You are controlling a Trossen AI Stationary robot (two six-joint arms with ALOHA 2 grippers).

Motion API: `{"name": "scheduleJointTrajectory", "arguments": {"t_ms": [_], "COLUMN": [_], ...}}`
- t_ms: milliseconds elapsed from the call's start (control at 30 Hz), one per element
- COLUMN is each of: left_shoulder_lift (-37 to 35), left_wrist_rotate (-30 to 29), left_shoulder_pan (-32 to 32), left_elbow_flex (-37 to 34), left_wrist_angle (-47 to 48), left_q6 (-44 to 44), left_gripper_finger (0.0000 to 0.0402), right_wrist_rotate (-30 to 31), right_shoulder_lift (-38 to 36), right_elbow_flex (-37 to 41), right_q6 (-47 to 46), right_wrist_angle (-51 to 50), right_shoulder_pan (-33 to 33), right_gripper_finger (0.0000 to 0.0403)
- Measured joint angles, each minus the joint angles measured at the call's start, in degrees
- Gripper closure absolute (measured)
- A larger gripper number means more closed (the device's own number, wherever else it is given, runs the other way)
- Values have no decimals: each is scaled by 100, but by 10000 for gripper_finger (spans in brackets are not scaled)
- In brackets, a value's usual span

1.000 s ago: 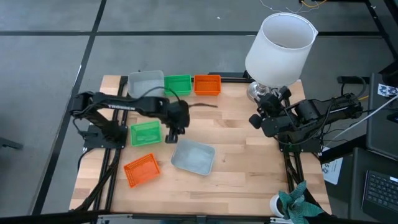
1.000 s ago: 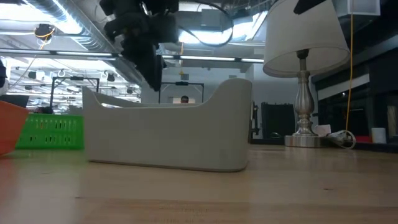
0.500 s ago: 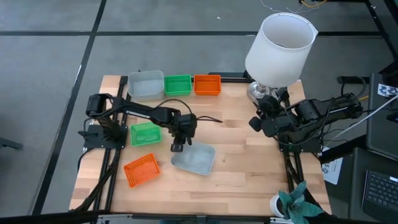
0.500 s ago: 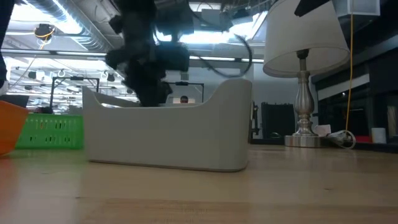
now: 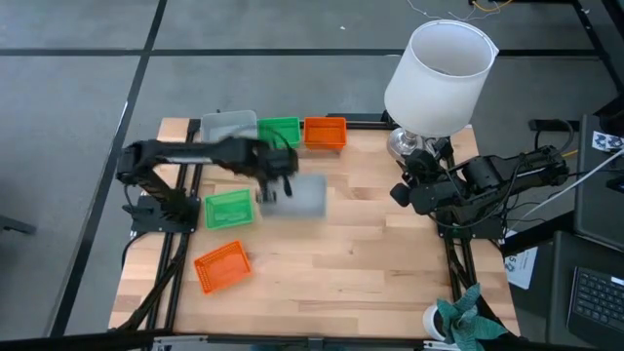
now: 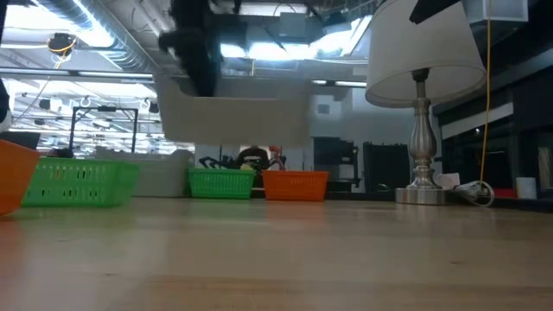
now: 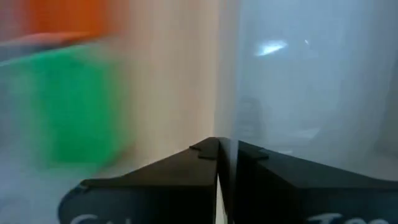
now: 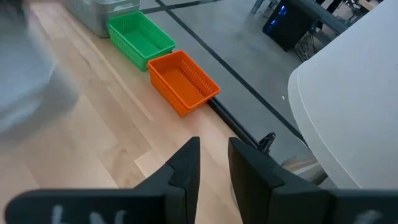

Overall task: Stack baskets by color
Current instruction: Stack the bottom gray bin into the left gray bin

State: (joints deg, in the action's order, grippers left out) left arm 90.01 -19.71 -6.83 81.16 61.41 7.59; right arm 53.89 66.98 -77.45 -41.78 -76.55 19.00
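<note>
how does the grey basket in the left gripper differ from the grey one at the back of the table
The held grey basket is up off the table, clamped by the shut left gripper; the back grey basket rests on the wood, untouched. The held one hangs alone mid-table; the back one heads a row beside a green basket. The held one is blurred by motion; the back one is still. Both share colour and shape.

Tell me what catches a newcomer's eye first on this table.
The big white lampshade at the table's far right corner dominates. Next, the left gripper holds a grey-blue basket lifted clear of the wood, mid-table. A bright orange basket lies near the front left, with a green basket just behind it.
</note>
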Motion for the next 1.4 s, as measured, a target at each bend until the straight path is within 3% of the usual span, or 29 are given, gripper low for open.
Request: {"name": "scheduleJointTrajectory", "arguments": {"t_ms": [100,167,333,567,800,867,967,1067,1233,1400], "left_shoulder_lift": [-327,-460,-500,-230,425,602,905,1228,1679,1690], "left_wrist_rotate": [-1226,-1625,-1134,-187,60,-151,-973,-1356,-977,-916], "left_shoulder_pan": [-467,-954,-2532,-4330,-4748,-4826,-5016,-5207,-5510,-5591], "left_elbow_flex": [825,1356,2245,2300,2300,2300,2300,2457,2851,3169], "left_wrist_angle": [990,1584,2270,2240,1210,1072,1009,1054,1567,1867], "left_q6": [221,315,548,2054,3410,3834,4298,4320,4303,4039], "left_gripper_finger": [401,401,401,401,401,401,401,401,401,401], "right_wrist_rotate": [1,0,0,0,0,0,-2,0,0,2], "right_shoulder_lift": [0,1,2,2,2,2,2,2,2,2], "right_elbow_flex": [0,0,0,0,0,0,0,0,0,0], "right_q6": [9,14,42,48,39,15,2,1,-9,1], "right_wrist_angle": [0,0,-2,-2,-1,-2,-2,0,3,4], "right_shoulder_pan": [0,0,0,-1,0,0,0,0,0,-2], "right_gripper_finger": [319,319,319,319,319,319,319,319,319,319]}}
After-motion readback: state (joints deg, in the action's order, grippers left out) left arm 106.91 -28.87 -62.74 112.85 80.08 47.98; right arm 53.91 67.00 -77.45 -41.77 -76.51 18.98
